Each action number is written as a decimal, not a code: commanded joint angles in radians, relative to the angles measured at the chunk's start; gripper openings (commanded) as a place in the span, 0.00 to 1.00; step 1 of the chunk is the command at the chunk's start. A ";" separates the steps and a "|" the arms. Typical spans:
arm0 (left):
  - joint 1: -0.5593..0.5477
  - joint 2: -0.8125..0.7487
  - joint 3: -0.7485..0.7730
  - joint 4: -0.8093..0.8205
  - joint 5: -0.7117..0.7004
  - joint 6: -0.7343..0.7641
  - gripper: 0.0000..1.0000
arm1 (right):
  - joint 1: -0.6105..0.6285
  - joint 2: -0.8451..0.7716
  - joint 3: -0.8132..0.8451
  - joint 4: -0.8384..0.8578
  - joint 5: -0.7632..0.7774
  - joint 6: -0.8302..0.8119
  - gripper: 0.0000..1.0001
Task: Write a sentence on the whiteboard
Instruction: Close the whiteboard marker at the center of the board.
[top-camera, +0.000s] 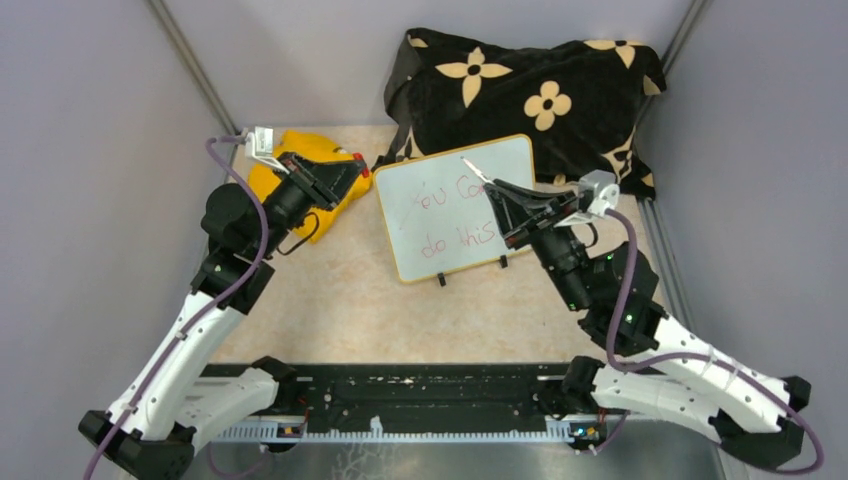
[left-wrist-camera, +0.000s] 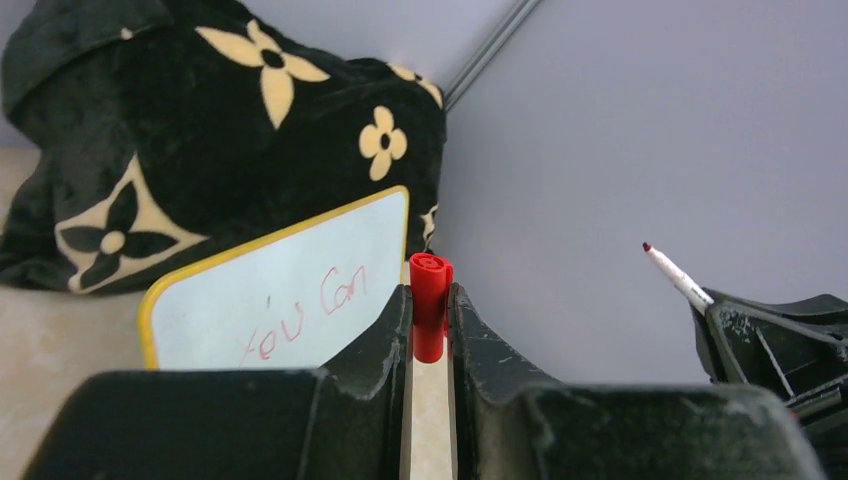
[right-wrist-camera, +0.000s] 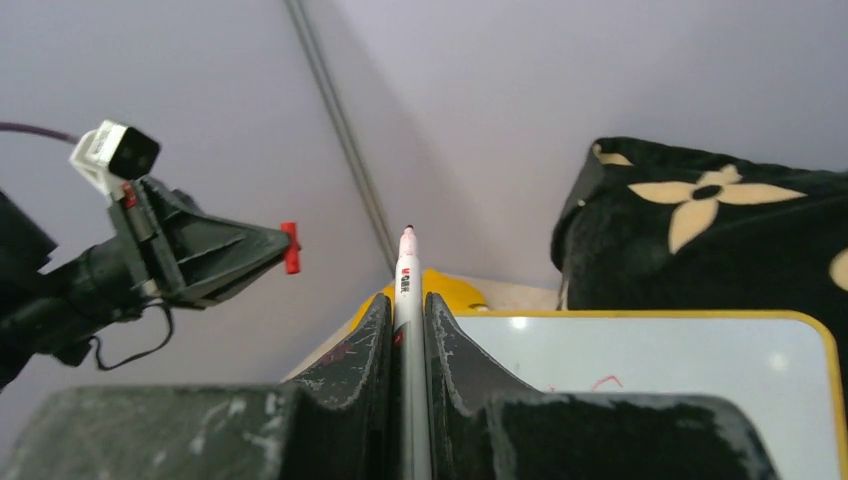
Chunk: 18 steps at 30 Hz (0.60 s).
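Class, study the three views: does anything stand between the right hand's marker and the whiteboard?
Nothing visible does. The right hand holds the marker raised over the right part of the whiteboard, with no object between. The left hand, shut on a red cap, is off to the board's left.

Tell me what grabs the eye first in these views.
The whiteboard mid-table carries the sentence in red: "You Can", "do this". The right gripper clamps an uncapped marker by the board's right side; the left gripper pinches a red cap above a yellow cloth. A black flowered blanket is heaped behind.
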 joint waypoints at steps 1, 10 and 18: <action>0.005 0.001 -0.015 0.182 0.023 -0.062 0.00 | 0.150 0.097 0.072 0.199 0.129 -0.237 0.00; 0.004 0.054 0.040 0.427 0.096 -0.247 0.00 | 0.317 0.300 0.035 0.700 0.363 -0.688 0.00; 0.004 0.012 0.001 0.523 0.093 -0.319 0.00 | 0.383 0.368 -0.020 0.870 0.313 -0.819 0.00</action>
